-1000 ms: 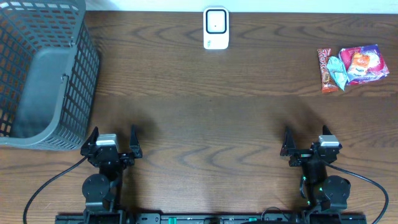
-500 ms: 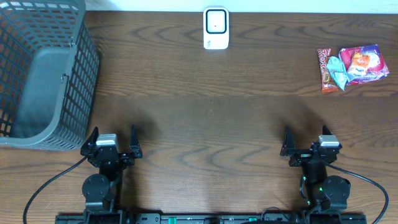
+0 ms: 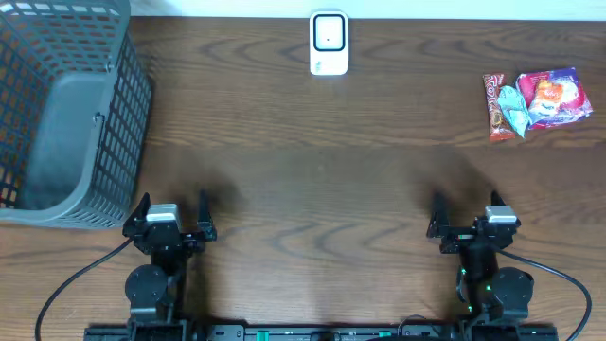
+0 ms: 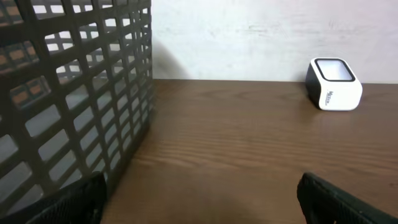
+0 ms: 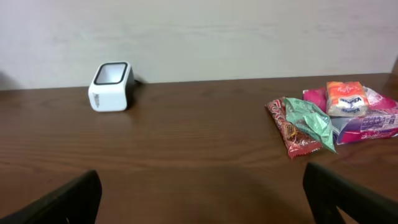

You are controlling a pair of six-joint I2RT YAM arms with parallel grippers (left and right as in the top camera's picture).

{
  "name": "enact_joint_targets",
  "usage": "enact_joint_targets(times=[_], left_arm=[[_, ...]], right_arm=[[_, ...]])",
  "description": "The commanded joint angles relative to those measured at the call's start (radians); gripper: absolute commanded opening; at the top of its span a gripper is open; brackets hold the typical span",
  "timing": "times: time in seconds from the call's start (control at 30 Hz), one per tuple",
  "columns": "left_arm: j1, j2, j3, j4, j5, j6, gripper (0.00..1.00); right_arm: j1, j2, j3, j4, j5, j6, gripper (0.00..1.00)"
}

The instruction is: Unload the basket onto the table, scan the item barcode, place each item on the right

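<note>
Both pincers: left gripper (image 3: 173, 203), right gripper (image 3: 464, 203) spread wide, empty.
Snack pile (image 3: 535, 102): right one's nearer, probably pinch one packet.
Scanner (image 3: 329, 43): aim barcode at window.

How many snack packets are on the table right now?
4, piled at the robot's far right: a red-brown packet, a green packet lying across it, a pink-purple packet beside them, an orange packet on top of that. Others may hide underneath.
</note>
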Motion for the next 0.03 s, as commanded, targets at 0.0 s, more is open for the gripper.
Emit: enact_joint_targets(times=[0.0], left_arm=[[0.002, -0.006, -0.015, -0.042, -0.013, 0.017, 0.98]], right_arm=[[0.009, -0.007, -0.002, -0.003, 0.001, -0.012, 0.99]])
